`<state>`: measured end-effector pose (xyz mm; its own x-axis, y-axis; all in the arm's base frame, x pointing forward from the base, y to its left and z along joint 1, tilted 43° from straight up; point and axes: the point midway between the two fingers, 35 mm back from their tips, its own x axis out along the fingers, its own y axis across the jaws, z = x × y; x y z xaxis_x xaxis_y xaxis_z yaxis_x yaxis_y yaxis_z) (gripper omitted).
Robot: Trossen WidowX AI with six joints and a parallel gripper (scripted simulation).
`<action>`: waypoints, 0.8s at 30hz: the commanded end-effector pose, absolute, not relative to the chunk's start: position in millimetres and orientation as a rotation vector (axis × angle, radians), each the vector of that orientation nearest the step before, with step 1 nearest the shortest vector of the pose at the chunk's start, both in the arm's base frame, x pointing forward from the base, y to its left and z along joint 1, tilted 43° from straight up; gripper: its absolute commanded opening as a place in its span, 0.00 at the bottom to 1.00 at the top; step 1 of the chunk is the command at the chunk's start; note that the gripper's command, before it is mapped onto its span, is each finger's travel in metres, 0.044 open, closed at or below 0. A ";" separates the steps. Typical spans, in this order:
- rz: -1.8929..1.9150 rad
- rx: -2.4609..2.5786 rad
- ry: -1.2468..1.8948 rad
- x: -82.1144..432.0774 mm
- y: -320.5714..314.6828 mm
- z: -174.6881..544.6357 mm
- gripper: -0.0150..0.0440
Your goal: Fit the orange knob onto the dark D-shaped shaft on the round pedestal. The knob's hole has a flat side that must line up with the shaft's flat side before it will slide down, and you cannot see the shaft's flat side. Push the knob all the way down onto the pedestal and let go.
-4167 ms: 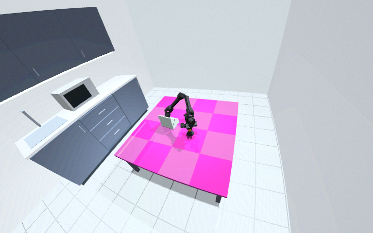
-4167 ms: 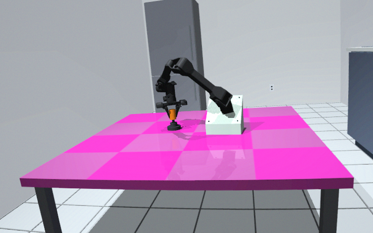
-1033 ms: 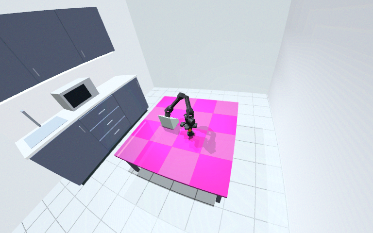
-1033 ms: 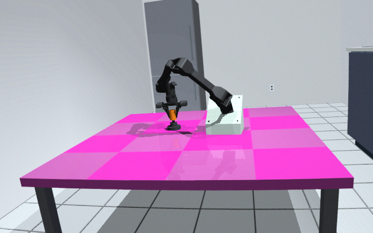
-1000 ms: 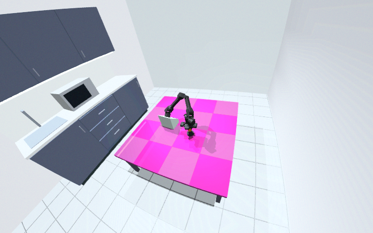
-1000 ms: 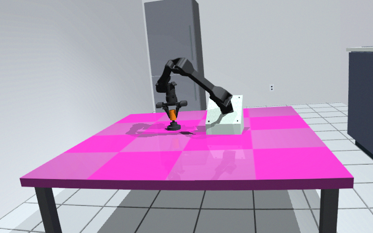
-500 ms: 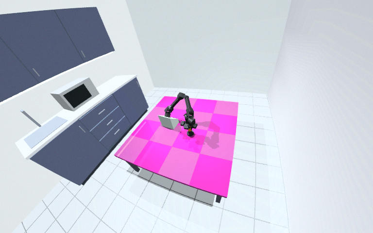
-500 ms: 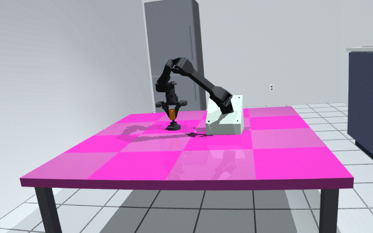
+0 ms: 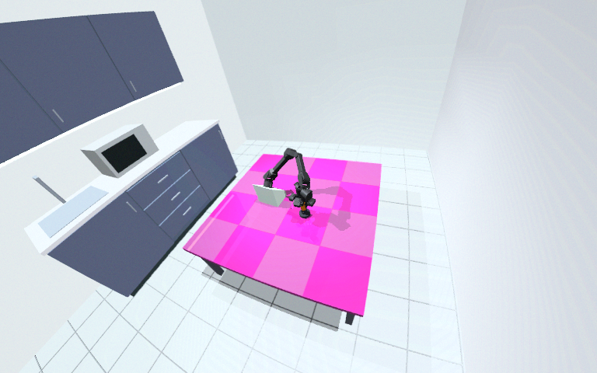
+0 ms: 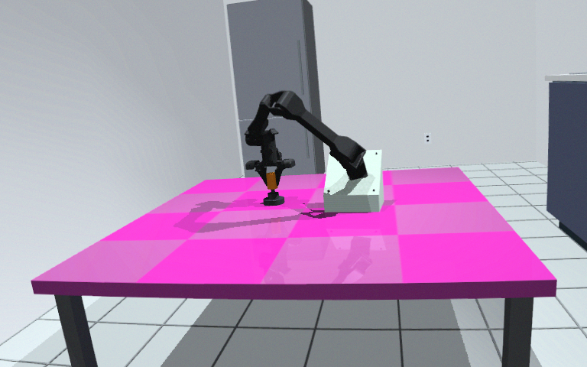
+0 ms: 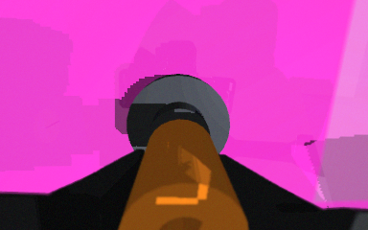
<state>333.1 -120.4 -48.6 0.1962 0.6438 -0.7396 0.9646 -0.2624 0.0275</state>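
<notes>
Clamped around the orange knob (image 9: 303,207) (image 10: 271,180) (image 11: 183,168), the black gripper (image 9: 303,206) (image 10: 271,179) (image 11: 180,159) points down over the round pedestal (image 9: 305,214) (image 10: 274,200) (image 11: 215,103), with the knob between its fingers and roughly upright. Directly above the pedestal, the knob's body stands clear of the wide dark base, though whether its hole has started onto the shaft cannot be told. Beside the pedestal, well apart from it, the pale sloped mount (image 9: 269,196) (image 10: 352,202) carries the arm (image 9: 279,165) (image 10: 317,127) on the pink checkered table (image 9: 288,266) (image 10: 294,290) (image 11: 277,29).
</notes>
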 end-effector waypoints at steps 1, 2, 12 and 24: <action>-0.855 1.985 1.493 333.8 -121.4 -46.2 0.25; -0.855 1.985 1.493 334.0 -121.6 -46.1 0.25; -0.855 1.985 1.493 334.3 -121.8 -48.1 0.25; -0.855 1.985 1.493 333.8 -119.4 -49.4 0.25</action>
